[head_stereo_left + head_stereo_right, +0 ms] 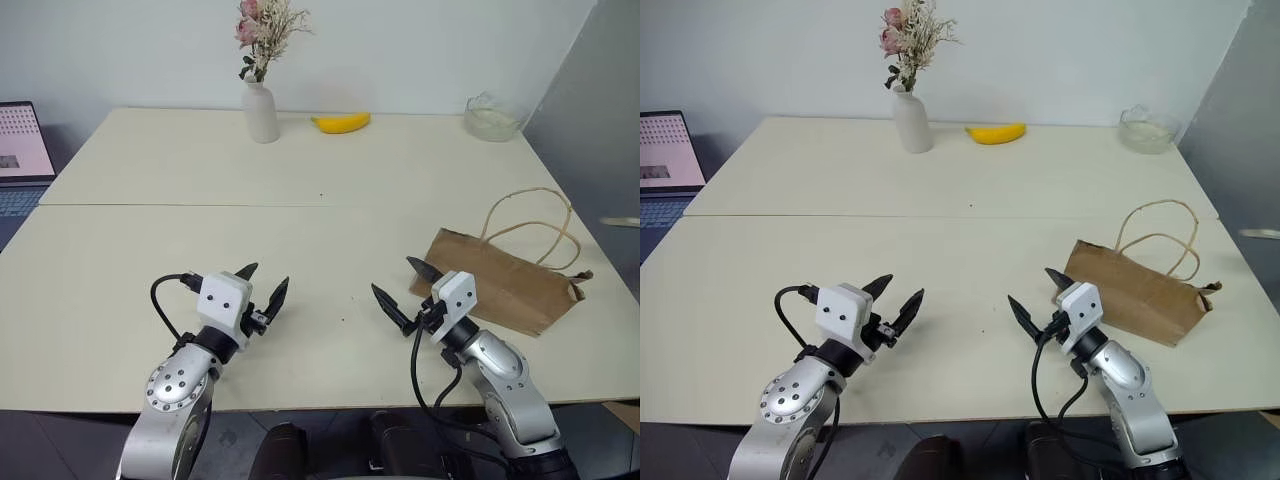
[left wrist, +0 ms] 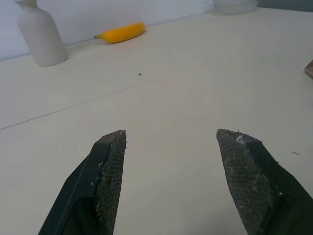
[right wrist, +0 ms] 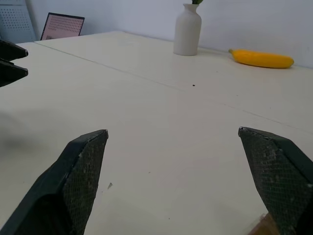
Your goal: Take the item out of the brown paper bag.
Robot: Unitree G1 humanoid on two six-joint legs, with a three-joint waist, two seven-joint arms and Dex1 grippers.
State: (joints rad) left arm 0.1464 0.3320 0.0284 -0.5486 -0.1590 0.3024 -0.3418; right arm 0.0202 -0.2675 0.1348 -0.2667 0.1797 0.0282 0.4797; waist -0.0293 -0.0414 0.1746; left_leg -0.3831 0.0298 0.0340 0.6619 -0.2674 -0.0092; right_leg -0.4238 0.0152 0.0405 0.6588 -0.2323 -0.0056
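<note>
The desk [image 1: 300, 190], a wide cream surface with a seam across it, carried every object but the laptop. The brown paper bag [image 1: 505, 278] lay on its side near the desk's right edge, its cord handles [image 1: 530, 220] looped on the far side of it. The item could not be seen; it was presumably inside the bag, though the frames gave no proof.

A white vase [image 1: 261, 112] of dried flowers stood at the far edge, with a banana [image 1: 341, 122] just beside it and a glass bowl [image 1: 492, 117] at the far right corner. A laptop [image 1: 22, 145] sat off the desk's left edge.

The right claw [image 1: 398, 285] hung released, jaws spread wide, just beside the bag's near end but apart from it. The left claw [image 1: 262, 283] was likewise released and empty, well apart from the bag, over bare desk.

The step in hand appeared to be the approach. Done well, one claw would pin or lift the bag's closed end while the other worked at the mouth, since thin paper would slide and crumple under a single push.
</note>
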